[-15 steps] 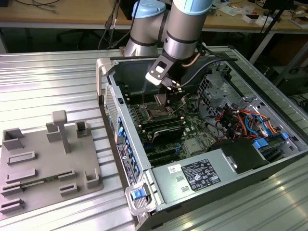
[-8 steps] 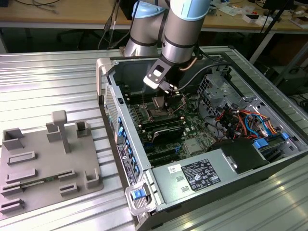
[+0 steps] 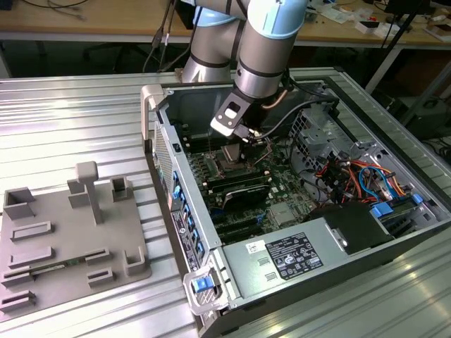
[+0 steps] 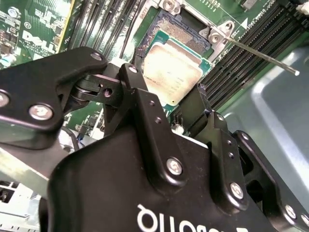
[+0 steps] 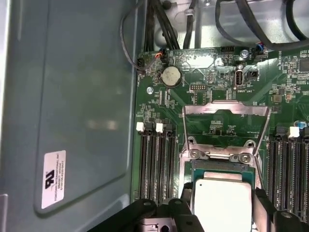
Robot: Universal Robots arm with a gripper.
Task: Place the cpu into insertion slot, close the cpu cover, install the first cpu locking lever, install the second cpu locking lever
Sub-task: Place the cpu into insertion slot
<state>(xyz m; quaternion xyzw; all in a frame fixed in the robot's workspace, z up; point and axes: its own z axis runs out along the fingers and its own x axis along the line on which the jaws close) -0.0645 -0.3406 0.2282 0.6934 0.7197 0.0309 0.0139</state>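
The arm [image 3: 264, 56] reaches steeply down in the exterior view, its gripper [image 4: 169, 99] pointing downward with the black fingers [image 4: 145, 113] set close, seemingly pinching the cpu [image 4: 171, 72] by two opposite edges.

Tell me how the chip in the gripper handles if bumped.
The chip is a thin flat square, so probably stiff and light, unlikely to roll. Its smooth metal top looks slippery; pinched by its edges in the gripper, it could slide. The socket beneath shows fine contacts, probably fragile.

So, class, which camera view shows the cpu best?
Second wrist view: most of the cpu shows, between the jaws. The first wrist view crops it; in the exterior view it's too small to tell.
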